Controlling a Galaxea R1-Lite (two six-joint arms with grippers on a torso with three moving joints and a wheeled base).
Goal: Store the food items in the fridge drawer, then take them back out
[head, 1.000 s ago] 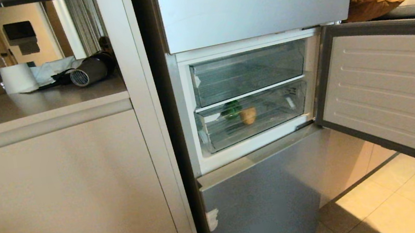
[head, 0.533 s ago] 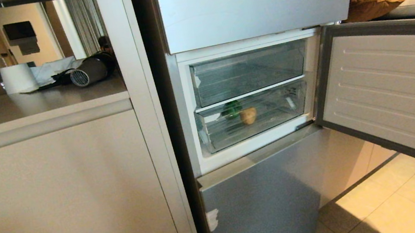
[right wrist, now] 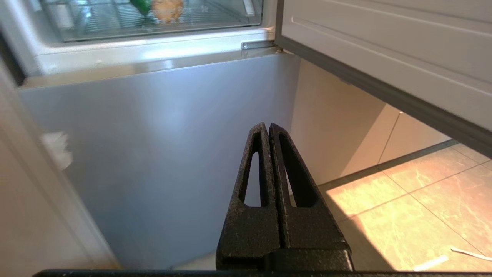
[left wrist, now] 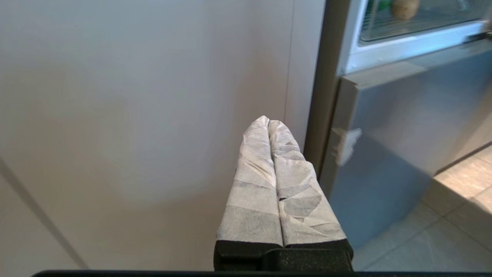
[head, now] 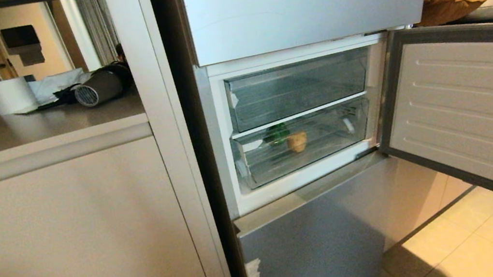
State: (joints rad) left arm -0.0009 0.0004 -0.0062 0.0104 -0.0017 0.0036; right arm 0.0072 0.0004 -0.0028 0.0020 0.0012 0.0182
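Bun (head: 297, 141) and bell pepper (head: 276, 133) at its 10 o'clock, inside closed lower fridge drawer (head: 326, 148). Left gripper (left wrist: 268, 124) and right gripper (right wrist: 268, 129) clenched, empty. Risk: reaching before pulling the drawer would strike its clear front.

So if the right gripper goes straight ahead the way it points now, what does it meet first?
Most likely the silver-blue lower door panel below the fridge drawer. The right gripper, jaws shut, points at it, near its right edge; depth is unclear.

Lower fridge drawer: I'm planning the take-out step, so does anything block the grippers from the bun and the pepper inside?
Yes: the lower fridge drawer is pushed in, its clear front wall before the bun and pepper. The door stands open.
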